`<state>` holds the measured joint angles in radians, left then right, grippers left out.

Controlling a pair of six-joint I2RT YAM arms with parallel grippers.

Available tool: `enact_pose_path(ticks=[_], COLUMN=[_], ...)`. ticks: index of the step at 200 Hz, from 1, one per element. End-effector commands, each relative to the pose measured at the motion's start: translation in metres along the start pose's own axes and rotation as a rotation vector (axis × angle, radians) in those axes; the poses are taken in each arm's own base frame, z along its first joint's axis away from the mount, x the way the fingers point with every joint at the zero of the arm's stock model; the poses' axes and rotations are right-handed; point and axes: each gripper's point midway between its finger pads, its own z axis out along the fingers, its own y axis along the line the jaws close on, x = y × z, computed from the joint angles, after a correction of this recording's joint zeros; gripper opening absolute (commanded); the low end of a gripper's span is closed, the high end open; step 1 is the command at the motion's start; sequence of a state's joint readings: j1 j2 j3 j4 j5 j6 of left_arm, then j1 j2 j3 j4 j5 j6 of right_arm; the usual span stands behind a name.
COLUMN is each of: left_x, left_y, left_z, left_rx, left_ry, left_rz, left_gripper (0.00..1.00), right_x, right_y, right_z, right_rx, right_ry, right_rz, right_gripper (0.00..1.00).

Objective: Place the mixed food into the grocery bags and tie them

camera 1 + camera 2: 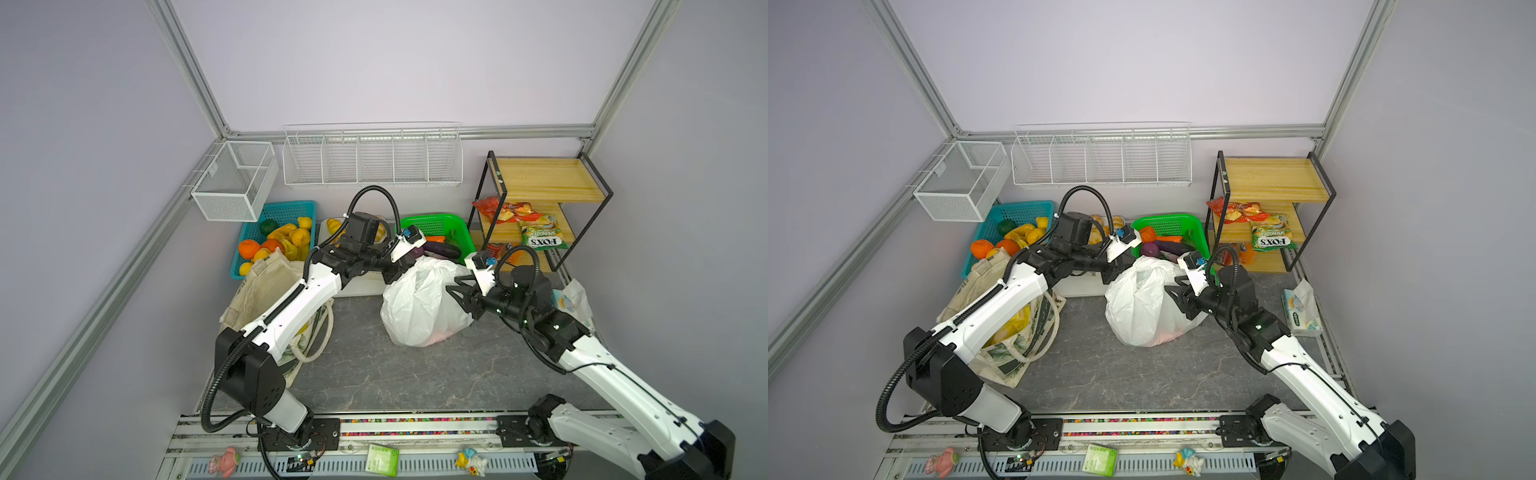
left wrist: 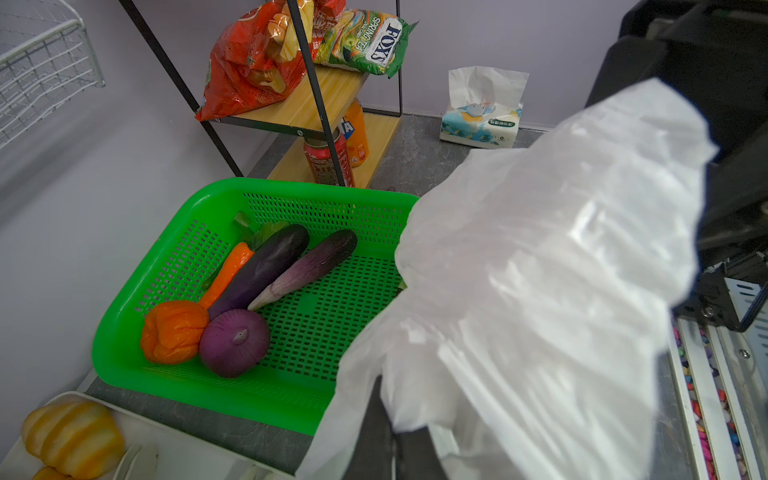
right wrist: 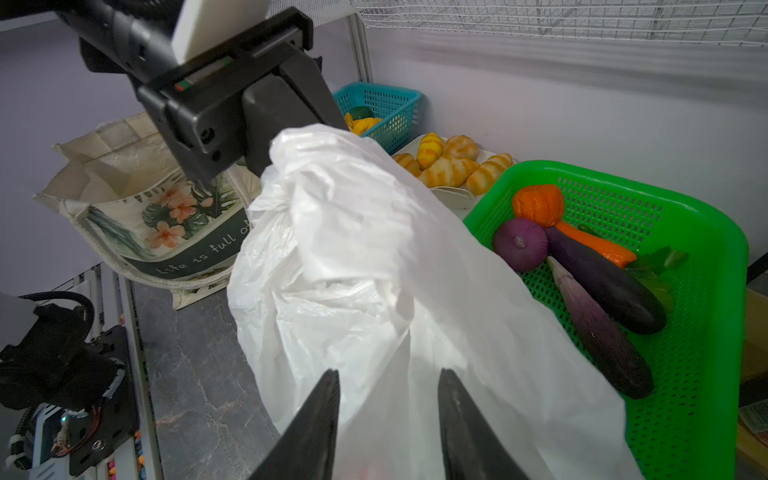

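1. Evidently the tying of the thin crinkly white plastic handle bag (image 1: pixel 419 307) is the step in hand. It stands bulging on the grey marbled tabletop (image 1: pixel 395 374), just in front of the green perforated plastic basket (image 2: pixel 208 386). A faint pinkish shape shows through its lower wall; what else it holds cannot be told
2. At the bag's top, the left gripper (image 1: pixel 399 272) has its jaws clamped tight on the bunched film and holds it up on the basket side
3. Lower down, the right gripper (image 3: pixel 388 374) has its jaws partway apart and grips nothing. Bag film lies just ahead of its two dark fingers, and whether they touch it cannot be told
4. Off to the left, the large cream canvas tote (image 1: pixel 967 299) with its green leaf print slumps under the left arm, apart from the plastic bag. Its mouth gapes and its handles hang loose and untied, with a yellow snack packet (image 1: pixel 1017 322) showing inside
5. Meanwhile a purple toy onion (image 2: pixel 235 343) and an orange toy carrot (image 2: pixel 226 270) lie in the green basket beside two toy aubergines (image 2: pixel 262 270), in neither bag
6. Next, probably, the right jaws must close on a free handle or fold near the top and cross it over the held bunch. The film is slippery, so the pull should be gentle
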<state>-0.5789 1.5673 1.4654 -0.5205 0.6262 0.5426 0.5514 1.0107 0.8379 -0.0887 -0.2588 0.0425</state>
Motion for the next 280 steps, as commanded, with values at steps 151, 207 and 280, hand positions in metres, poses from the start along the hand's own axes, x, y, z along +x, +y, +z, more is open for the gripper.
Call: enact_pose_path(ticks=[151,207,280], left_x=[0.002,0.002,0.0], left_y=[-0.004,-0.005,-0.004], left_z=[0.004,0.005,0.004], left_rx=[0.022,0.025,0.025], left_ry=[0.001,0.0,-0.006], left_rz=[0.018,0.017,0.014], left_gripper=[0.0,0.0,0.0], right_x=[-0.06,-0.053,-0.037], right_y=[-0.003,0.0,-0.003], right_z=[0.008,0.008,0.012], right_rx=[-0.027,-0.053,-0.048], right_ry=[-0.107,-0.111,-0.086], right_rz=[-0.183,-0.203,-0.179], right_gripper=[0.37,0.33,0.19])
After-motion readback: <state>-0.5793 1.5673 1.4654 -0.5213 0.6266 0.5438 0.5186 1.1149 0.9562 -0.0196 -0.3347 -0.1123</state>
